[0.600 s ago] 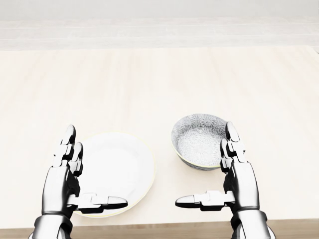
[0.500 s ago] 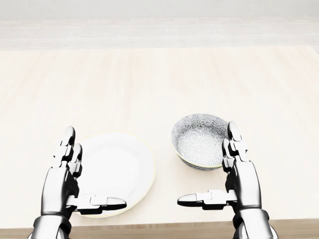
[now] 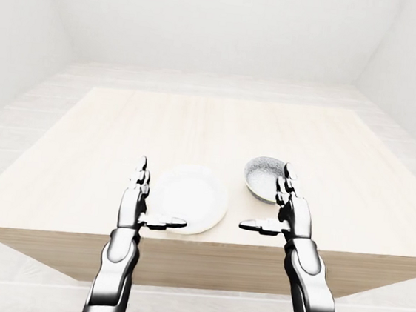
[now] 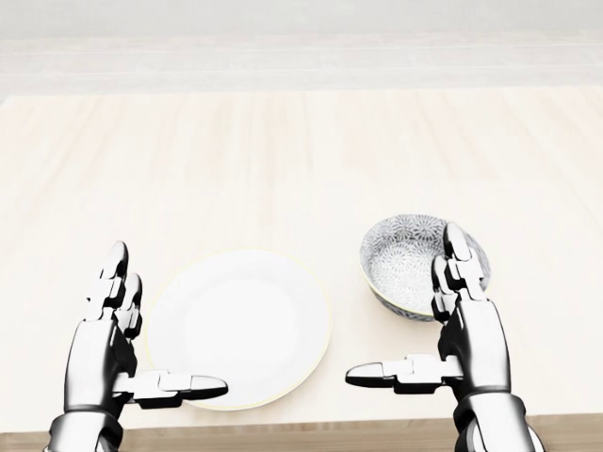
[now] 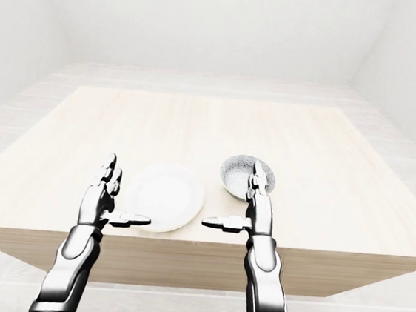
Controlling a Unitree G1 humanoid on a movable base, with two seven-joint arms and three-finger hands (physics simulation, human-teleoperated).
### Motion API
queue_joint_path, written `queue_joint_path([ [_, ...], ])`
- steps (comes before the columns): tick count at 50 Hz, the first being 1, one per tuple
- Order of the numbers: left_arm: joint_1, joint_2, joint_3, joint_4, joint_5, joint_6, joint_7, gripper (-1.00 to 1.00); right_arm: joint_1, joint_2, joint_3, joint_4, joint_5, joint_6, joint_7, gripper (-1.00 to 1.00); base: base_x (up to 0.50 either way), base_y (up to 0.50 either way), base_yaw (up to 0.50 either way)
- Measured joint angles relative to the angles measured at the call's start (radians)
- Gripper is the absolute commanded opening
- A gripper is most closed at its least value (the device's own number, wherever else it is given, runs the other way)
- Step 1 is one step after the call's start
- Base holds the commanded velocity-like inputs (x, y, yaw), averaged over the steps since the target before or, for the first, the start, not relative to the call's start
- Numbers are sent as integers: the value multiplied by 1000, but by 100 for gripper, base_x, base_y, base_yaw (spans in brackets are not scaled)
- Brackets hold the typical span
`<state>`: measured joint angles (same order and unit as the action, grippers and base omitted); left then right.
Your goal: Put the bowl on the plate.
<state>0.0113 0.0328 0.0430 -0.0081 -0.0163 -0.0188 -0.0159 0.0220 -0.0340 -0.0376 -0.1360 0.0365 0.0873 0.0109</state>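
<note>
The pale wooden table is rendered matt and finely grained. The round white plate and the grey-patterned round bowl are shown smooth, seemingly ceramic. The silver left hand and right hand are finished as glossy metal.

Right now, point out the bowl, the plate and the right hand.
bowl [image 4: 403, 262], head view, patterned inner wall.
plate [image 4: 240, 328], head view, bare white centre.
right hand [image 4: 468, 331], head view, back of the palm.

Plate plain white; bowl grey-white floral pattern; bench pale wood grain; both hands silver-black.
</note>
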Motion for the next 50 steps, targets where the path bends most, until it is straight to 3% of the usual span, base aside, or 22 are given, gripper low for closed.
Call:
queue_joint_path([
  [11, -10, 3, 22, 17, 1, -3, -7, 100, 6, 10, -6, -12, -4, 0, 16, 100, 0, 46, 0],
  [50, -31, 8, 27, 74, 30, -32, -12, 100, -8, -11, -62, -71, -35, 0, 18, 100, 0, 0, 0],
])
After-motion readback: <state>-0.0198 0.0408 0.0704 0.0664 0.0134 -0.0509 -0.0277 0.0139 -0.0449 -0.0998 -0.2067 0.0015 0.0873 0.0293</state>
